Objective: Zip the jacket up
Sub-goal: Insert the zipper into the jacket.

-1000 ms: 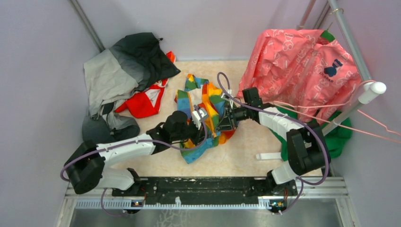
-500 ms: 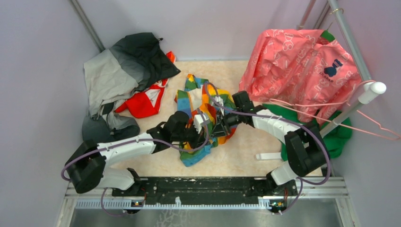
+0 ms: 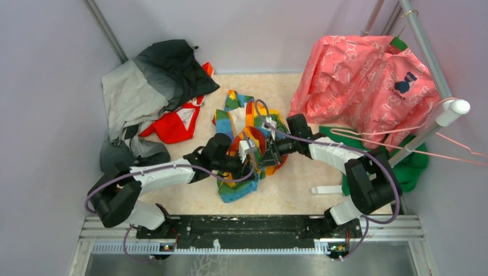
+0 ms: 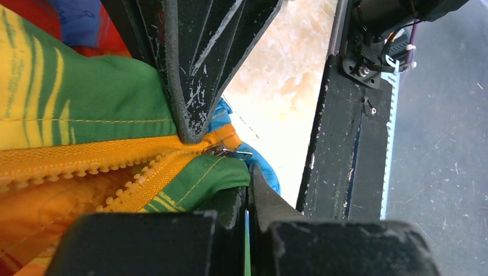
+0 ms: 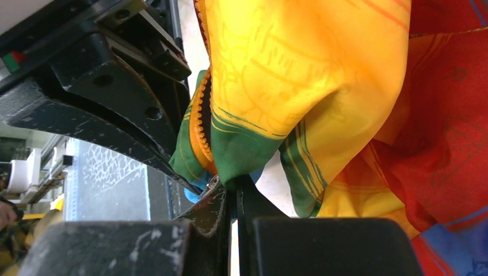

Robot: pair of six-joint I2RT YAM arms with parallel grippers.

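My left pincer (image 4: 221,162) and right pincer (image 5: 230,194) each pinch the jacket (image 4: 86,98) beside its slider (image 4: 228,151). Right should anchor; left should let go, take the pull tab and pull straight along the teeth (image 4: 69,168).

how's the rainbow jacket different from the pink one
The jacket has wide rainbow stripes; the pink garment is pink with a pale print. The jacket lies crumpled on the table; the pink garment hangs on the rack. The left gripper and right gripper pinch the jacket; neither touches the pink garment. Both are soft clothing.
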